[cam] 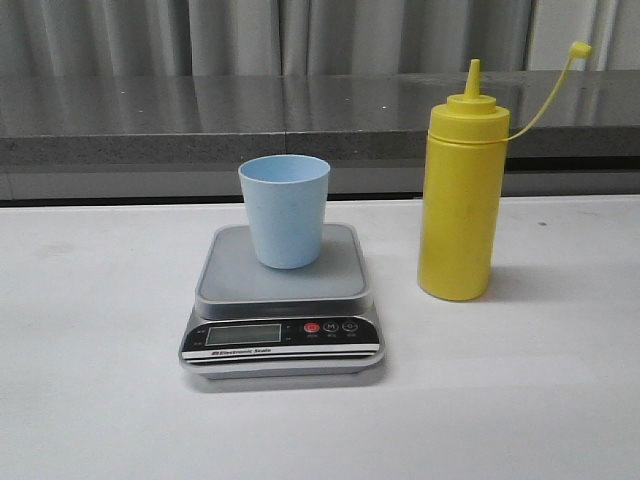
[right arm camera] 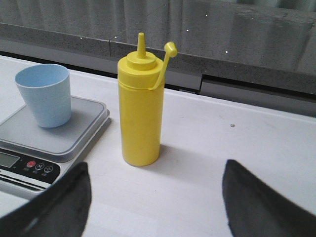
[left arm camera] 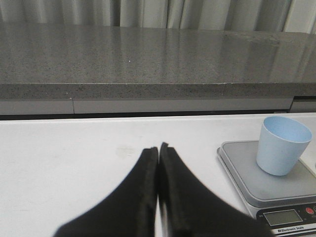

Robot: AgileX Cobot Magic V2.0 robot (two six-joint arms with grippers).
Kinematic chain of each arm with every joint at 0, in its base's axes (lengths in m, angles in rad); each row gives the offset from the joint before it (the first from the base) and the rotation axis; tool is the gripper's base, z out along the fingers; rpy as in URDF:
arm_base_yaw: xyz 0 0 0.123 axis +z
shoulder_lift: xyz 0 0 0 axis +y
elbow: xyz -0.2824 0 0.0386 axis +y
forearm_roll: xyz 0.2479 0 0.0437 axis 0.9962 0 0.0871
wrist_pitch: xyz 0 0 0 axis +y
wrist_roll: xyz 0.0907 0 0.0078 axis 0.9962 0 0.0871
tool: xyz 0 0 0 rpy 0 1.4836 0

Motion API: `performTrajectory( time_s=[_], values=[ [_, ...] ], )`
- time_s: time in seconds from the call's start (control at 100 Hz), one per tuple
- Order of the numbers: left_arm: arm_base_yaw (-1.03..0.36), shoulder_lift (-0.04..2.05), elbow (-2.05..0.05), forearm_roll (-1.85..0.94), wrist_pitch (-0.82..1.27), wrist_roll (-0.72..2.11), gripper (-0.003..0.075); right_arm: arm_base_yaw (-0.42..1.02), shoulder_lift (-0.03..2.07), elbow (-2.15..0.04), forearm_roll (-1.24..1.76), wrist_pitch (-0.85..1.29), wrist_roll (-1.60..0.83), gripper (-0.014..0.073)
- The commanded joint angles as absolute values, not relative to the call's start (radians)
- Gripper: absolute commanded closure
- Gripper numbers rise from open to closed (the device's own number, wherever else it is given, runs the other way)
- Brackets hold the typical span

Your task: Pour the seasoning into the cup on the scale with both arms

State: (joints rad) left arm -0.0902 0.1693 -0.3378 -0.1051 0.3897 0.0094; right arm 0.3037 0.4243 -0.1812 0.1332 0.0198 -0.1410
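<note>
**Two grippers wait, nothing yet lifted, at the start of a seasoning pour**

Two things of the task stand ready on the white table, and we hold neither. The pale blue cup sits upright and looks empty, toward the back of the grey platform of the digital kitchen scale, so whatever goes in can be weighed; the display faces us but is too small to read. Just to the scale's right, apart from it, stands the yellow squeeze bottle of seasoning, upright, its nozzle bare and its small cap swung aside on a thin tether.

Our left gripper is held well above bare table to the left of the scale, its two black fingers pressed together with nothing between them. Our right gripper faces the bottle with fingers spread wide, wider than the bottle, which stands between them in its view but farther off, untouched. We judge that spread suits a grasp around the bottle's body. A dark stone ledge runs behind the table.
</note>
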Motion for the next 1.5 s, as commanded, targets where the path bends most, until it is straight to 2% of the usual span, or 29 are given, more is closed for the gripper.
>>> performTrajectory(
  time_s=[0.0,0.12,0.26,1.2,1.49],
  values=[
    [-0.087,0.178,-0.366,-0.114,0.305,0.000,0.0740,0.299,0.426,-0.213,0.124,-0.053,-0.152,0.0204],
    [-0.087,0.178,-0.366,-0.114,0.305,0.000,0.0740,0.299,0.426,-0.213,0.124,-0.061,-0.152,0.0454],
    [-0.087,0.178,-0.366,-0.114,0.305,0.000,0.0740,0.299,0.426,-0.213,0.124,-0.078,-0.152,0.0668],
    [-0.087,0.178,-0.366,-0.114,0.305,0.000,0.0740,0.299,0.424,-0.207,0.124,-0.095,-0.152,0.0662],
    [-0.087,0.178,-0.366,-0.114,0.305,0.000,0.0740,0.248,0.328,-0.179,0.057,-0.094,-0.083,0.0662]
  ],
)
